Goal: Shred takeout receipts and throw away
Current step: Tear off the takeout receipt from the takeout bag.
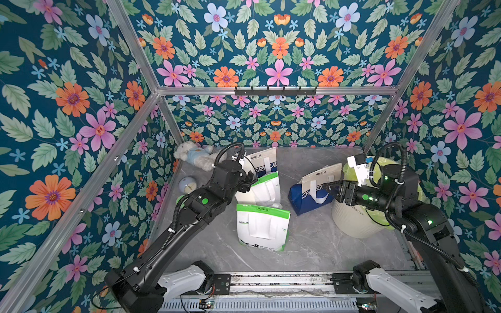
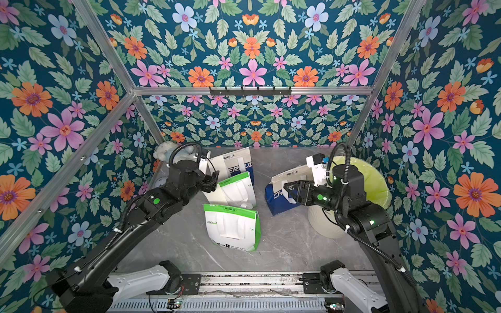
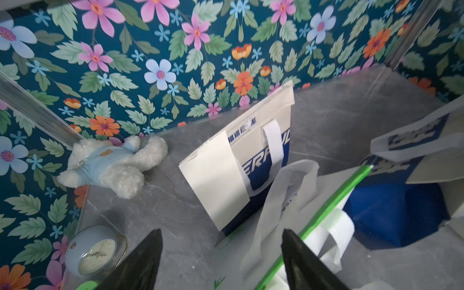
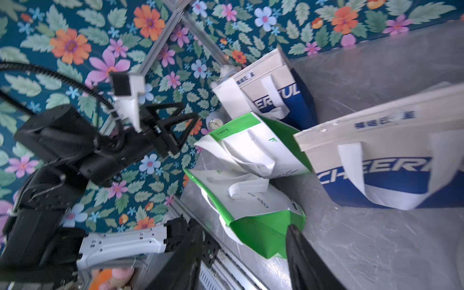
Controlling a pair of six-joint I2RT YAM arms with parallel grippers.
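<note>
One takeout receipt [image 3: 216, 180], a plain white sheet, lies against the front of the white-and-blue bag [image 3: 271, 125] that stands at the back; the right wrist view shows the same receipt [image 4: 227, 99]. My left gripper [image 3: 221, 230] is open above the rim of the middle white-and-green bag [image 1: 267, 189], just short of that receipt, with nothing between its fingers. In both top views it sits beside that bag [image 2: 212, 180]. My right gripper [image 1: 329, 188] is open and empty, level with the tilted white-and-blue bag [image 1: 311, 195] on the right. The wrist view [image 4: 243, 226] looks across the bags.
A cream bin with a yellow-green liner [image 1: 352, 216] stands under the right arm. A second white-and-green bag [image 1: 261, 227] stands nearer the front. A white teddy bear [image 1: 193, 158] and a small round clock [image 1: 187, 184] lie by the left wall.
</note>
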